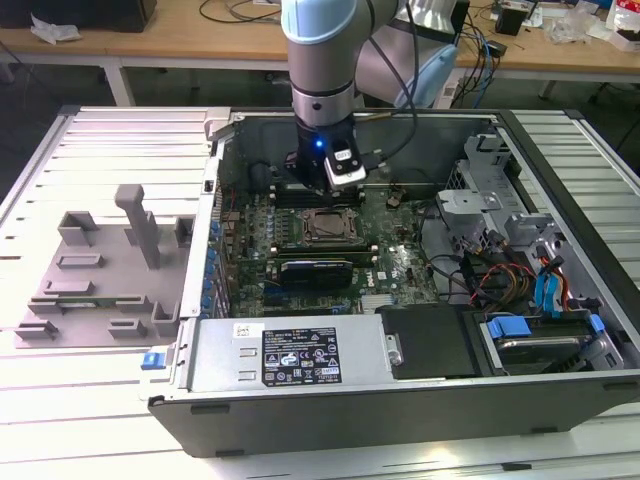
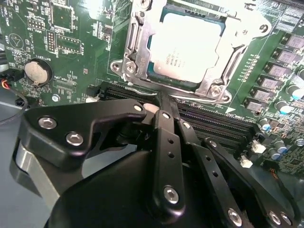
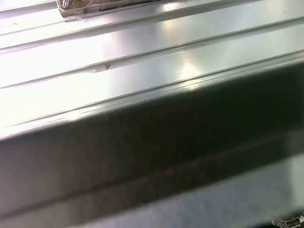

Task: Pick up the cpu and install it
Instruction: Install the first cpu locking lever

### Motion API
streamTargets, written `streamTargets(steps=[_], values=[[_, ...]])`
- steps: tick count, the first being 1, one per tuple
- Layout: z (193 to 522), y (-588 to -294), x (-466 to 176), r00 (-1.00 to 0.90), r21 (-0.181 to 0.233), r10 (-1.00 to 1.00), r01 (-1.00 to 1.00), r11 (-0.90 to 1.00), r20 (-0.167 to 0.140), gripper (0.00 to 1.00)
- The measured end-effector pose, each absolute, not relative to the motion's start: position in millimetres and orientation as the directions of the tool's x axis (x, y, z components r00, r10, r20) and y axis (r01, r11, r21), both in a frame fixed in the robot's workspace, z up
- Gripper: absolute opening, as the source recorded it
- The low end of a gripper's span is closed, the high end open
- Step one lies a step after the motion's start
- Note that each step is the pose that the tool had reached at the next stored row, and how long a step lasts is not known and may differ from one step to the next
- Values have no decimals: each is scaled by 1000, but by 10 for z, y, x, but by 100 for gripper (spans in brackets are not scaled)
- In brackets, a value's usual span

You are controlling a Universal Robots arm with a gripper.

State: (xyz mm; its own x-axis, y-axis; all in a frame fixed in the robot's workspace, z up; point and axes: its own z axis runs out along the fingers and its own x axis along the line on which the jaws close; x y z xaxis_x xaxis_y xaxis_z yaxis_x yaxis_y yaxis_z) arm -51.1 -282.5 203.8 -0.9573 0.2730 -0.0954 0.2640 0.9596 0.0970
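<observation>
The cpu lies seated in the motherboard socket. The gripper, fingers closed together and empty, hovers just beside it. Judged risk: any downward contact could shift the chip and bend socket pins.

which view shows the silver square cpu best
The second wrist view: the silver square cpu sits close up in its metal socket frame. In the exterior view the cpu is small, just past the gripper.

Ext. high; wrist cams close.

Ribbed metal tabletop, wooden workbench behind, tangled cables on it, bright overhead light
</observation>
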Motion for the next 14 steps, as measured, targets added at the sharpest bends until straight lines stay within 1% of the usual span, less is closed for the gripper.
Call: streamTargets(steps=[6,9,14], values=[[2000,-2766,-511,-957,78,273,266,961,-101,11],[2002,-2763,-511,-957,76,273,266,961,-101,11],[2150,-2763,-511,-957,77,273,266,961,-102,11]])
